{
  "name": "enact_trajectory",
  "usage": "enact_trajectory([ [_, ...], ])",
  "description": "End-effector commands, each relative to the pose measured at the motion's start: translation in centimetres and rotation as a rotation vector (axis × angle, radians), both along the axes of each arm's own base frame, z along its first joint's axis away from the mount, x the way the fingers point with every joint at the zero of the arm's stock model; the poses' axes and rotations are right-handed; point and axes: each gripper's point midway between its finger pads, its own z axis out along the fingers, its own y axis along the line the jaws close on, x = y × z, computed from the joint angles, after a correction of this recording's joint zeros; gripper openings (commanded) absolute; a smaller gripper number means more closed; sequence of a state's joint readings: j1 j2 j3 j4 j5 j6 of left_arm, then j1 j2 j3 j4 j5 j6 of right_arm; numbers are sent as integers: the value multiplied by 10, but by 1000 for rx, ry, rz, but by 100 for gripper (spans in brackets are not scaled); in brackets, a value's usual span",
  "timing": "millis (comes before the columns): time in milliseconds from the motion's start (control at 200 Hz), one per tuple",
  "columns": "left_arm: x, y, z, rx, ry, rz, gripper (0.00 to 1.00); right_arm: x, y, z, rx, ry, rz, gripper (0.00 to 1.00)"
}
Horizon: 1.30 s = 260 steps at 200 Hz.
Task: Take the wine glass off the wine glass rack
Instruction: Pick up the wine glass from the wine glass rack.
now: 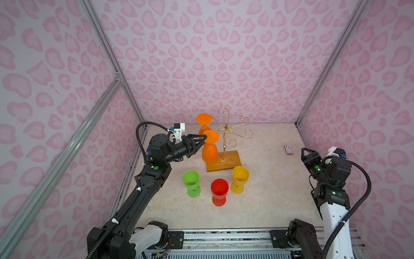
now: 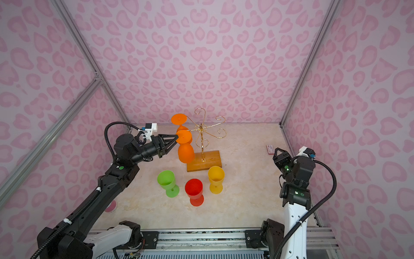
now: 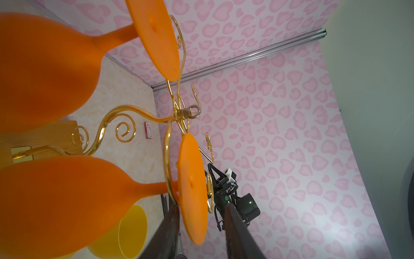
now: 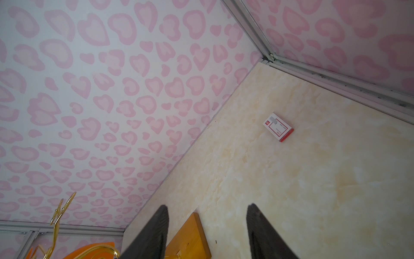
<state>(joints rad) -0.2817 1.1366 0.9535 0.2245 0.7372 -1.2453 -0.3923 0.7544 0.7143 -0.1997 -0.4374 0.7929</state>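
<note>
The wine glass rack [image 1: 226, 132] is gold, its base [image 1: 230, 162] honey-brown, its wine glasses [image 1: 209, 153] orange; green glass [image 1: 190, 179], red glass [image 1: 219, 189], yellow glass [image 1: 240, 176]; worktop [image 1: 273, 192] cream-marbled.

I am seeing the rear wine glass [image 1: 203, 118] with its bowl hiding behind the nearer wine glass [image 1: 210, 152]. In the left wrist view both bowls are running off the frame. I am failing to tell whether the left jaws are touching the nearer foot. The small box [image 4: 278, 127] is showing print too small to read.
</note>
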Motion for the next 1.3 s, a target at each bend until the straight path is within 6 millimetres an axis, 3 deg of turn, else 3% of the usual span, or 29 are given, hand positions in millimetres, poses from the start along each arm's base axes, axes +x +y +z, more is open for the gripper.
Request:
enact_trajectory([
  [0, -1, -2, 7, 6, -42, -15, 33, 2, 0, 4, -11, -18, 7, 57],
  [866, -1, -1, 7, 23, -37, -17, 4, 0, 1, -1, -8, -11, 5, 57],
  [1296, -5, 6, 20, -10, -4, 2, 3, 1, 2, -2, -1, -13, 9, 57],
])
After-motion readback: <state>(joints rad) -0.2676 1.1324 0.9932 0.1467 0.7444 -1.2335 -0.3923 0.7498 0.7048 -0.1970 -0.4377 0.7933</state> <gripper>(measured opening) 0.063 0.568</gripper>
